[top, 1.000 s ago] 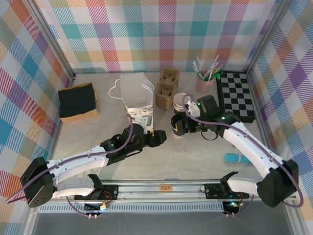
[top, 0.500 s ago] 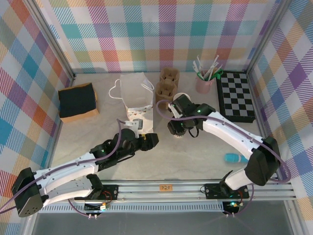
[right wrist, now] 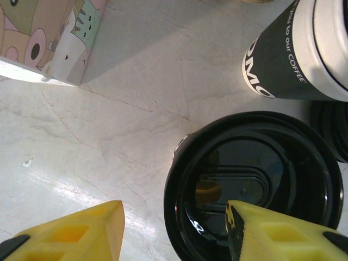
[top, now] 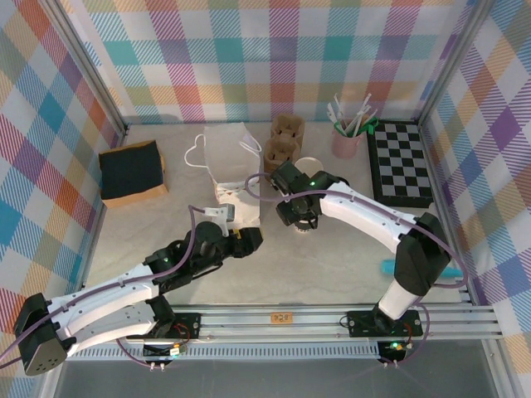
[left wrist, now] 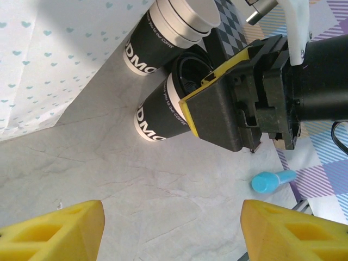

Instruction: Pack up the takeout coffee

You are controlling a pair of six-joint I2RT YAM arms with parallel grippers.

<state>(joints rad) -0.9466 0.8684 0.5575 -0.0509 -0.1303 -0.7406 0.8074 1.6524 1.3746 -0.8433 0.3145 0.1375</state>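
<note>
Where the takeout coffee (left wrist: 161,115) stands: upright on the table (top: 332,265) near its middle, lid on, just beside the stack of white cups (left wrist: 173,24) and close to the white paper bag (top: 226,153).
Right claw (right wrist: 174,217): directly above the coffee, fingers spread. From its wrist camera the black lid (right wrist: 253,185) sits under the gap. One yellow fingertip is clear of the lid and the other overlaps its edge. I cannot tell whether a pad touches the cup.
Left claw (left wrist: 174,231): well above the table on the near side of the coffee and pointed toward it, fingers wide apart with nothing between them.
Bag: upright, mouth open to the top, on the left of the coffee.
Second black lid (right wrist: 330,130): lying flat just beside the coffee, below the stack.
Small blue object (left wrist: 272,180): on the table, well apart from the cups, toward the right.
Chessboard (top: 402,162): flat at the far right of the table.
</note>
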